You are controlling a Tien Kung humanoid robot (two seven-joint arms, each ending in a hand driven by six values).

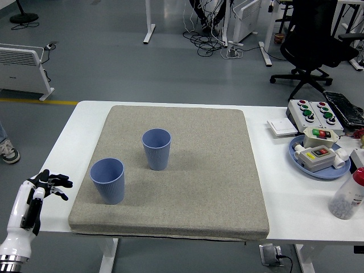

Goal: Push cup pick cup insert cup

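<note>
- Cups: two blue ribbed cups stand upright on a grey mat point(187, 165) that covers most of the white table point(296, 210). Both have their mouths up and their long axes vertical, tapering to the base. Both look empty.
- The near cup point(107, 180) stands by the mat's front-left corner, close to its left edge.
- The far cup point(156, 149) stands behind and to the right of it, left of the mat's middle. The two are near each other but apart.
- The mat lies bare to the right of the cups and behind them, out to its right and far edges.
- The left hand point(48, 185) hovers at the table's left edge, just off the mat's front-left corner and apart from the near cup. Its black fingers are spread loosely and hold nothing.
- On the right of the table, off the mat: a blue tray point(327, 172) holding switch boxes, a button box point(314, 115) behind it, and a bottle point(348, 194) near the front edge.
</note>
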